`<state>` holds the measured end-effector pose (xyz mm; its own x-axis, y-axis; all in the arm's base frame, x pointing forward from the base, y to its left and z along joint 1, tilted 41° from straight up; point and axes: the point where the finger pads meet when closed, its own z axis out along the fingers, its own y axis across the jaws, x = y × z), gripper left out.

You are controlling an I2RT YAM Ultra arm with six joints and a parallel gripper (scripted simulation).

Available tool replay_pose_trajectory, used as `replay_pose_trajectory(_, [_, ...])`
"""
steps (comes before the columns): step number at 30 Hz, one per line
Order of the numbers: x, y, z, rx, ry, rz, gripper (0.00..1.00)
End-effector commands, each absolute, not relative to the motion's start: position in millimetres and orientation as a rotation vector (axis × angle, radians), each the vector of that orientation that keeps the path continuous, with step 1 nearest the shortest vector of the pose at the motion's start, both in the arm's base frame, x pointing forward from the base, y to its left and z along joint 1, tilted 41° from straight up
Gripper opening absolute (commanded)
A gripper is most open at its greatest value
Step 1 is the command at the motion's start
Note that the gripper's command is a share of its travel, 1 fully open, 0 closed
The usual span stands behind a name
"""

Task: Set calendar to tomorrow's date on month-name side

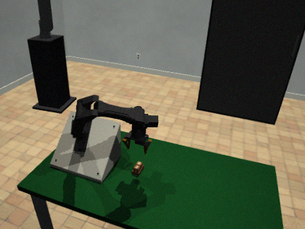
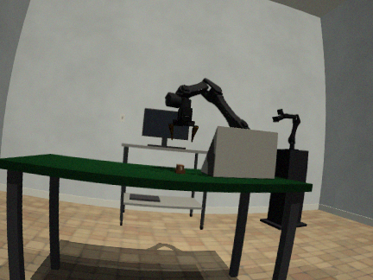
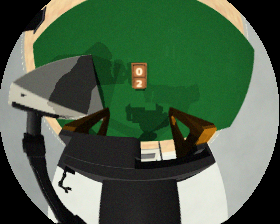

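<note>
Dark, tapering fingers (image 1: 146, 148) (image 2: 195, 132) wide above a seemingly wooden, boxy calendar (image 1: 138, 167) (image 2: 180, 169) (image 3: 139, 76).

You have the small brown calendar (image 1: 138, 168) (image 2: 180, 169) (image 3: 139, 76) lying on the green table, its two cubes together in the tray; from the wrist view you read a pale 0 and 2.

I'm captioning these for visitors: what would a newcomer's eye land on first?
Probably the black arm, reaching from its pale wedge over the vivid green table. Next, the small brown calendar beneath the open jaws.
</note>
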<state>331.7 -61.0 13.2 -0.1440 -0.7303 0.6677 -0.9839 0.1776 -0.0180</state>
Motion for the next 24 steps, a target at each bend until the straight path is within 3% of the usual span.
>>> replay_pose_trajectory(1, [334,-55,15,1.628,-1.945,0.636,1.0])
replay_pose_trajectory(17, [330,-91,-28,1.627,-1.944,0.636,1.0])
replay_pose_trajectory(18, [330,-91,-28,1.627,-1.944,0.636,0.45])
replay_pose_trajectory(24, [330,-91,-28,1.627,-1.944,0.636,0.45])
